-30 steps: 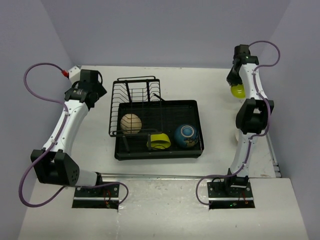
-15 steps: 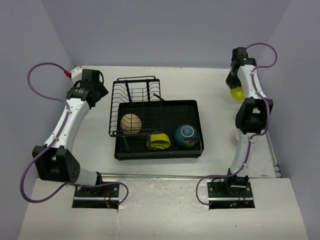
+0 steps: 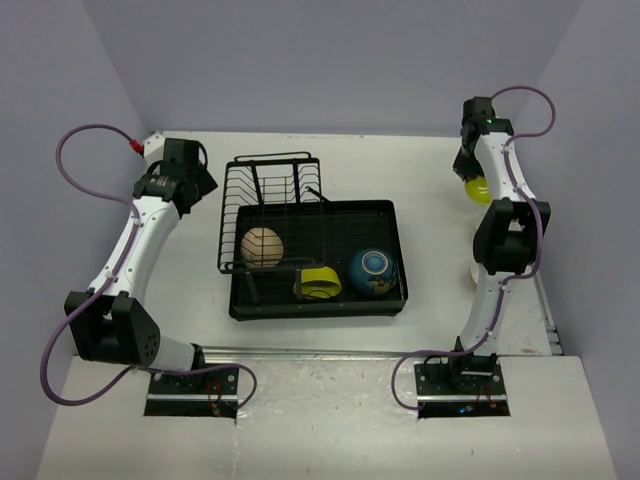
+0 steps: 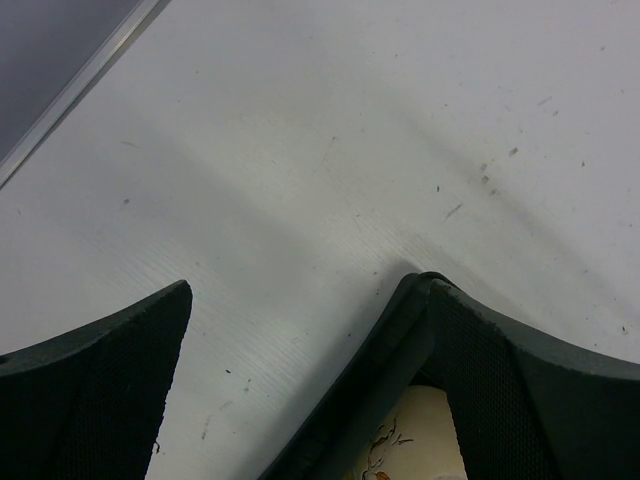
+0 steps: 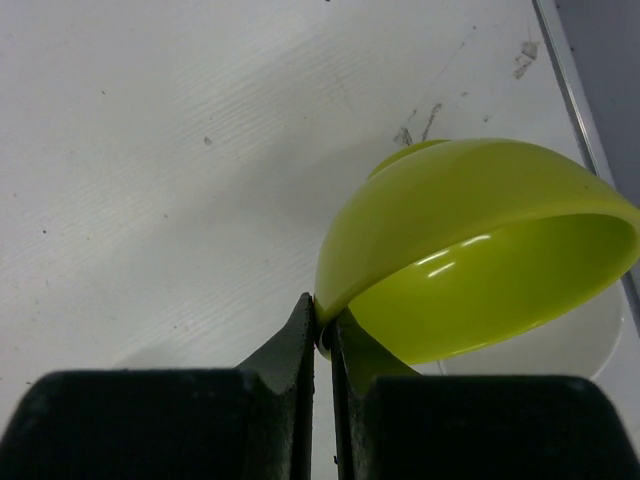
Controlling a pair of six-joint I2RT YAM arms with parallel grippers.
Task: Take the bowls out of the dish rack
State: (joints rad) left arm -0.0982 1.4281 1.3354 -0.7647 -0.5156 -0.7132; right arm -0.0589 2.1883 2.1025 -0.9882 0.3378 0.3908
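The dish rack is black wire joined to a black tray at mid-table. A tan bowl stands on edge in the rack. A lime-green bowl lies on its side in the tray beside the blue bowl. My right gripper is shut on the rim of a second lime-green bowl, held tilted just above the table at the far right. My left gripper is open and empty over bare table at the far left.
A cream-white bowl shows partly behind my right arm's elbow. A pale rounded shape lies under the held bowl. The table's metal edge strip runs close on the right. A cream patch with brown marks shows by my left gripper's right finger.
My right wrist has shifted slightly toward the front with the lime-green bowl still in it. My left gripper has hardly moved.
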